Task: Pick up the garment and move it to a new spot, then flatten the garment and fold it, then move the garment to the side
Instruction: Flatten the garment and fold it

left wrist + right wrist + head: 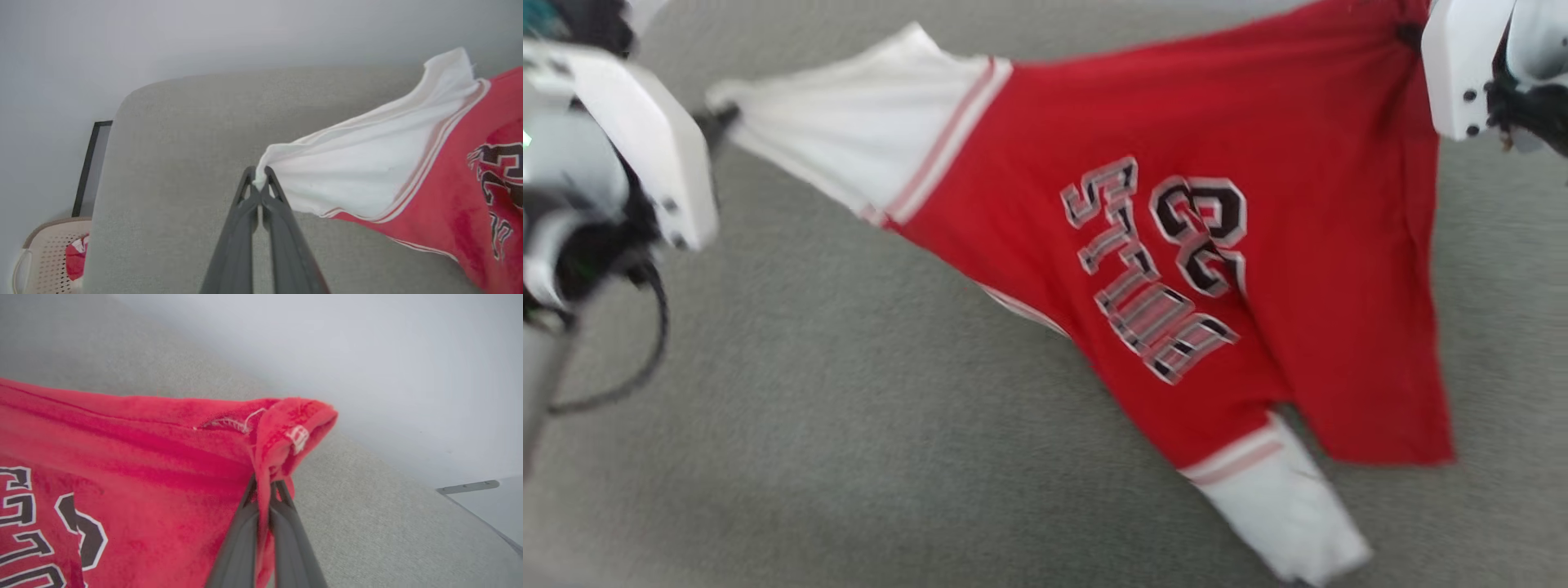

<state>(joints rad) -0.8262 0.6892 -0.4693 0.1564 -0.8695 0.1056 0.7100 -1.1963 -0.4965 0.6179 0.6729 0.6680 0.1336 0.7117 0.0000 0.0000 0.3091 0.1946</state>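
Red garment taut between left pincer and right pincer

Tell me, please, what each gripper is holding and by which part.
The left gripper holds the garment by the tip of one white sleeve; the right gripper holds it by a bunched red corner of its hem.

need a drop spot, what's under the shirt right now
A grey fabric surface shows around and below the shirt, which is held stretched between the left gripper on a white sleeve and the right gripper on a red corner. The patch beneath the red body is covered.
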